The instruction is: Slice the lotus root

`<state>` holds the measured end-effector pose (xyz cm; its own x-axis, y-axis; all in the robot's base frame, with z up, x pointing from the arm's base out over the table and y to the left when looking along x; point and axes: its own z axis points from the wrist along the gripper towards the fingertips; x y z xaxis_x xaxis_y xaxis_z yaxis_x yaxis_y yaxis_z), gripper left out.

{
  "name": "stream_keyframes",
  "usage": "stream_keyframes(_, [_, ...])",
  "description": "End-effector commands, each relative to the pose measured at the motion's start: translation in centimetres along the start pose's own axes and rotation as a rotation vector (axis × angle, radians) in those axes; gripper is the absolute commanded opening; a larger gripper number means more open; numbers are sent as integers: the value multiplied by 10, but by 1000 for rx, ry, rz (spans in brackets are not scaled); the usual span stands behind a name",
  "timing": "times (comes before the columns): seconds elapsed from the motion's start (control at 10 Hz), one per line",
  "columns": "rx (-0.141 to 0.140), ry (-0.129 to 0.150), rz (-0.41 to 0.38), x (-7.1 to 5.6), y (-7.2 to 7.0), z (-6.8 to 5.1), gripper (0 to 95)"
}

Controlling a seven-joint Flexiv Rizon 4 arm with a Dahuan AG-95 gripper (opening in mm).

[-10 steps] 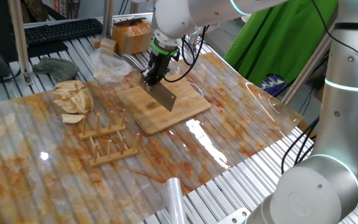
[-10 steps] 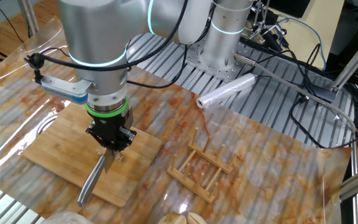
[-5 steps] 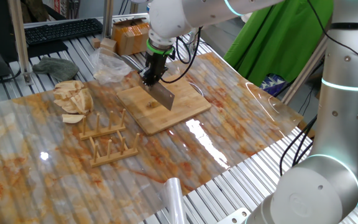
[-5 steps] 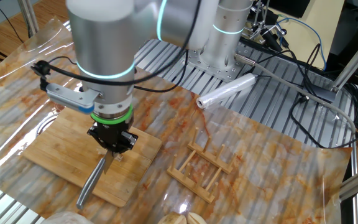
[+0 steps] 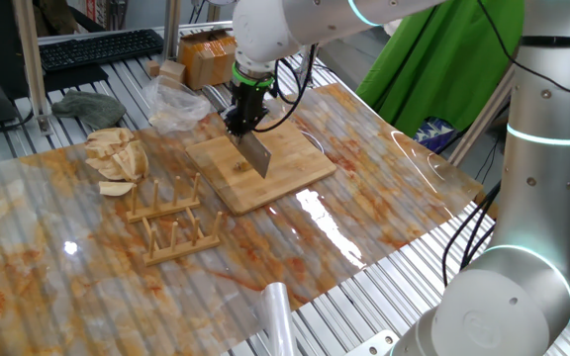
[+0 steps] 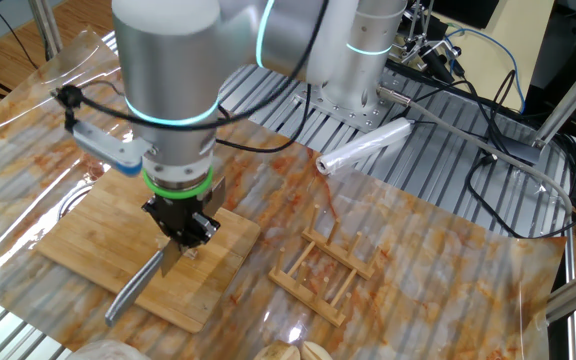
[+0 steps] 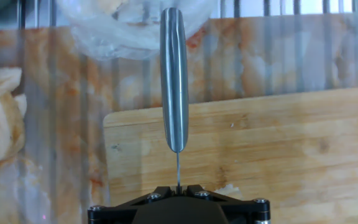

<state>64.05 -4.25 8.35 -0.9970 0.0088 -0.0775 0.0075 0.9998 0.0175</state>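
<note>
Pincer point(image 6: 179, 232) clamped on cleaver point(image 5: 255, 155), blade over the cutting board point(image 5: 295, 163). Lotus root point(image 7: 230, 188) bits on board right beside the blade.

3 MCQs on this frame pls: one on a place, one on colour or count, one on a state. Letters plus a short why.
1. Where is the cleaver?
A. over the cutting board
B. on the wooden rack
C. beside the keyboard

2. How many wooden racks are on the table?
A. none
B. one
C. five

3. What is the gripper doing?
A. open and empty
B. shut on the cleaver
C. holding the plastic bag

Key:
1 A, the blade stands over the cutting board.
2 B, one wooden rack lies on the table.
3 B, the cleaver's handle runs out from between the shut fingers.
</note>
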Motion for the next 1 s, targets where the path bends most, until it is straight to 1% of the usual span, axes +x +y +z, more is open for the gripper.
stream_keyframes(0.1, [-29,-6,-59,0,-6,-5,0])
stream_keyframes(0.2, [-29,-7,-85,2,-13,-8,0])
stream_keyframes(0.4, [-34,-14,-122,3,-20,-9,0])
stream_keyframes(0.5, [-40,-33,-138,4,-20,-9,0])
stream_keyframes(0.6, [-39,-40,-149,4,-20,-9,0])
stream_keyframes(0.7, [-42,-40,-151,4,-18,-9,0])
stream_keyframes(0.9, [-43,-40,-150,3,-10,-11,0])
stream_keyframes(1.0, [-43,-40,-146,3,-8,-9,0])
